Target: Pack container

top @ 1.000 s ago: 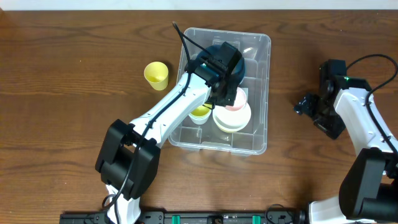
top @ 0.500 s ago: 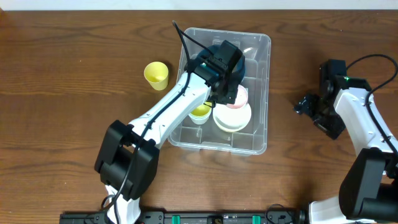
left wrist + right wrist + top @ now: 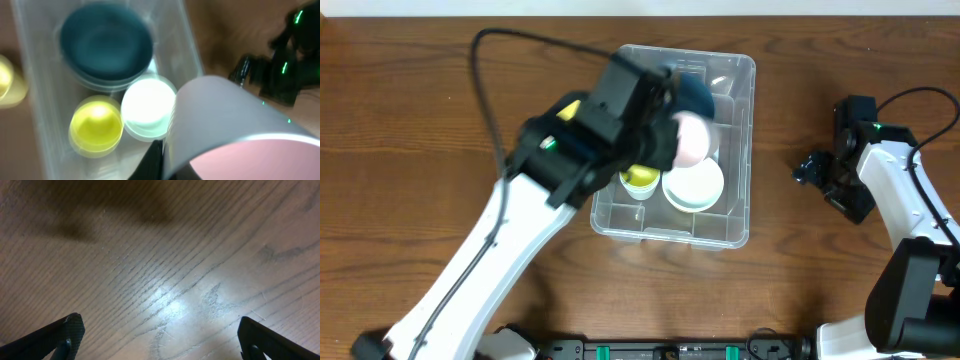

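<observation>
The clear plastic container (image 3: 744, 216) stands at the table's middle back. Inside it are a dark teal bowl (image 3: 700, 93), a yellow cup (image 3: 640, 179) and a white bowl (image 3: 694, 187). My left gripper (image 3: 665, 140) is raised high above the container and shut on the rim of a pink bowl (image 3: 691, 138). In the blurred left wrist view the pink bowl (image 3: 240, 140) fills the lower right, with my finger (image 3: 156, 161) against its wall, above the container (image 3: 35, 100). My right gripper (image 3: 816, 170) is open and empty over bare wood (image 3: 160, 345).
A second yellow cup (image 3: 567, 107) stands on the table left of the container, mostly hidden by my left arm; it shows at the left edge of the left wrist view (image 3: 7, 82). The right arm's cable runs at the far right.
My left arm has risen sharply from inside the container, carrying the pink bowl up off the white bowl. The right arm has not moved.
</observation>
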Available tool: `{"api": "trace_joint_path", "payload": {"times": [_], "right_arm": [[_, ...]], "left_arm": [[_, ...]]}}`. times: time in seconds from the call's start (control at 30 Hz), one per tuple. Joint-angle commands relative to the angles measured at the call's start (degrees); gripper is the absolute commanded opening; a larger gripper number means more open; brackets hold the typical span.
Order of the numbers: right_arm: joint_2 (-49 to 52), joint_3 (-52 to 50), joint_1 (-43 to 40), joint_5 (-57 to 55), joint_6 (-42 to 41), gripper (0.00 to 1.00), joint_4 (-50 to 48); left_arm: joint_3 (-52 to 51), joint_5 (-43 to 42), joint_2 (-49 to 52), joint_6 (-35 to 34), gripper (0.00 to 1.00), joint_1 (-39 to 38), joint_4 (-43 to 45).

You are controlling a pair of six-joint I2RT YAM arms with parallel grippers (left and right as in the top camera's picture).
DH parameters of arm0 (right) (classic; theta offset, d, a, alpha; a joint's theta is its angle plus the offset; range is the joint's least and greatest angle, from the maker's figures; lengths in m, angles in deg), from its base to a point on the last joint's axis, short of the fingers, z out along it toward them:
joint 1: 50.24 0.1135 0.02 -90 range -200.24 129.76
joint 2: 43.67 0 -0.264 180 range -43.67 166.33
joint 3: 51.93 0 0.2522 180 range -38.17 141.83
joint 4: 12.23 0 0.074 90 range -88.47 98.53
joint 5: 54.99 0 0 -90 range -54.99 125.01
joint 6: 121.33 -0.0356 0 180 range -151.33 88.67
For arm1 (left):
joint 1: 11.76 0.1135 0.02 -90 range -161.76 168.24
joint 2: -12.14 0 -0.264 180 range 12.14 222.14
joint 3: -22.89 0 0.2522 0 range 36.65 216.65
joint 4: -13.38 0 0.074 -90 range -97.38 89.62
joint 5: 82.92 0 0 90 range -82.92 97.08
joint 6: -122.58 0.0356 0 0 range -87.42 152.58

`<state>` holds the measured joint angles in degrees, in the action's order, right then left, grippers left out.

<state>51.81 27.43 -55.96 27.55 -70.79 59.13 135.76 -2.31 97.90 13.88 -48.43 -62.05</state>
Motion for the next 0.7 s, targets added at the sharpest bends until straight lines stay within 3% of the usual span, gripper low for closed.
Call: {"api": "trace_joint_path", "payload": {"times": [0.0,0.67], "right_arm": [[0.1,0.1,0.0,-0.5,-0.8,0.99,0.0],[0.1,0.1,0.0,-0.5,-0.8,0.99,0.0]], "left_arm": [[-0.3,3.5,0.9,-1.6,0.06,0.1,-5.8],[-1.7,1.3,18.8,-1.6,0.06,-1.6,-8.8]]}}
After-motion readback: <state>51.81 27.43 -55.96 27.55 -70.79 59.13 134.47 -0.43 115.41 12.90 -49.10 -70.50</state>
